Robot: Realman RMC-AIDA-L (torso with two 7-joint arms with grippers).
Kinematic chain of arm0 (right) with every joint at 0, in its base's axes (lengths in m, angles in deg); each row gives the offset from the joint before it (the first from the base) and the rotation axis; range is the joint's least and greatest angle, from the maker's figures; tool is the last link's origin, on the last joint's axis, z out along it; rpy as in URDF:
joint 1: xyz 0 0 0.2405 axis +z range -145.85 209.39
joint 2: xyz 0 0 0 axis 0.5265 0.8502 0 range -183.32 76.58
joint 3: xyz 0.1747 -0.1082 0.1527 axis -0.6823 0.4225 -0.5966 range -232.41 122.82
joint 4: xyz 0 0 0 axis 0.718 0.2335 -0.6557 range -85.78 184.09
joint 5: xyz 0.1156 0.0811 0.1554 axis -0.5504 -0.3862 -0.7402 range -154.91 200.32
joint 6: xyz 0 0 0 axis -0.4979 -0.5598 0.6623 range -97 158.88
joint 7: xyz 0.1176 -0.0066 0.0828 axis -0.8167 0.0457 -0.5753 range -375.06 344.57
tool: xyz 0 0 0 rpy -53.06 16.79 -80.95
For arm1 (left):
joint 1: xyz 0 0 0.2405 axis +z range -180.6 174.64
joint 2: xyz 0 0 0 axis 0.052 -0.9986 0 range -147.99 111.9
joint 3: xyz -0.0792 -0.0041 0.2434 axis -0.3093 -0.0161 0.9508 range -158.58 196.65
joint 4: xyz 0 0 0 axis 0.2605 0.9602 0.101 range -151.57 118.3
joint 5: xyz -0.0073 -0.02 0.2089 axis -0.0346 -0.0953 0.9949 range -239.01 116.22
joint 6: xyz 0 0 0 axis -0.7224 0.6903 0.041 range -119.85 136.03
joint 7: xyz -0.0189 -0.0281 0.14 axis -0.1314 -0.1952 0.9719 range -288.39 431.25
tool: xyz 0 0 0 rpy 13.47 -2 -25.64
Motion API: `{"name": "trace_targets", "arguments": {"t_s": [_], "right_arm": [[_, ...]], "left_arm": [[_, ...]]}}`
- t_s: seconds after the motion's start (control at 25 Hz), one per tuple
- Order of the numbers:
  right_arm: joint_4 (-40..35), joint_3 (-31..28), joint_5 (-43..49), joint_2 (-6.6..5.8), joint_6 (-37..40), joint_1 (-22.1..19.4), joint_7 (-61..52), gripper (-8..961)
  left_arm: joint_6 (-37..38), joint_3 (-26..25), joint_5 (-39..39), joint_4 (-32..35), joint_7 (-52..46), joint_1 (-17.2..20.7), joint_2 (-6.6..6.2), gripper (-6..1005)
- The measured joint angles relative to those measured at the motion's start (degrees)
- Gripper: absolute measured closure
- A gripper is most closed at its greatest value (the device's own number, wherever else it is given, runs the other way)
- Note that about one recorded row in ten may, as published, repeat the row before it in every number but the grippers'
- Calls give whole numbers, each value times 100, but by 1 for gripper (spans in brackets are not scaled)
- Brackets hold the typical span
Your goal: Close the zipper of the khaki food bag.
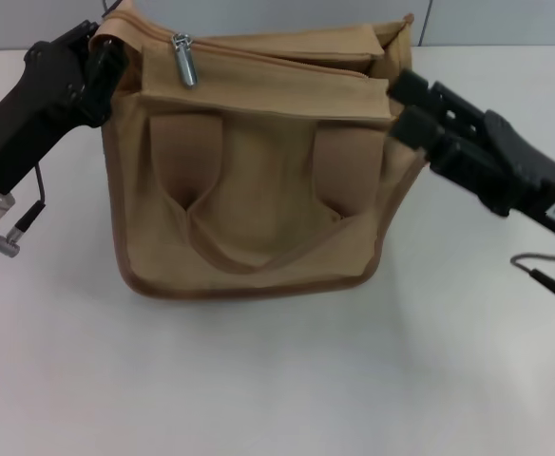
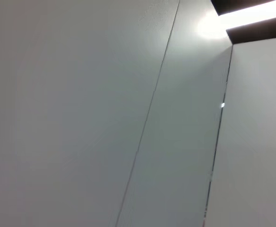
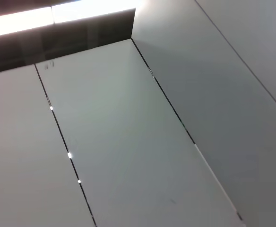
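White table point(image 1: 277, 380), grey wall panels behind. Khaki food bag point(image 1: 249, 190) upright at centre; zipper point(image 1: 184, 59) slider near its left end, top gaping. Left pincer point(image 1: 102, 66) clamps the bag's left end. Right pincer point(image 1: 401, 109) at the right end; fingers open.

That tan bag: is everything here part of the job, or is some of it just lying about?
Part of the job:
khaki food bag
zipper
left gripper at one end of the bag
right gripper at the other end

Lying about:
only the white table
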Motion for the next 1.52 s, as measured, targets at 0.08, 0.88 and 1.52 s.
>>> {"name": "trace_targets", "arguments": {"t_s": [0.08, 0.88, 1.52], "right_arm": [[-36, -4, -15, 0, -18, 62, -156, 223], [312, 372, -10, 33, -1305, 1325, -656, 223], [459, 632, -40, 42, -1739, 1636, -630, 223]], "left_arm": [[67, 4, 12, 1, -66, -34, -1, 971], [26, 265, 36, -210, -79, -525, 12, 970], [-86, 263, 32, -304, -72, -578, 11, 969]]}}
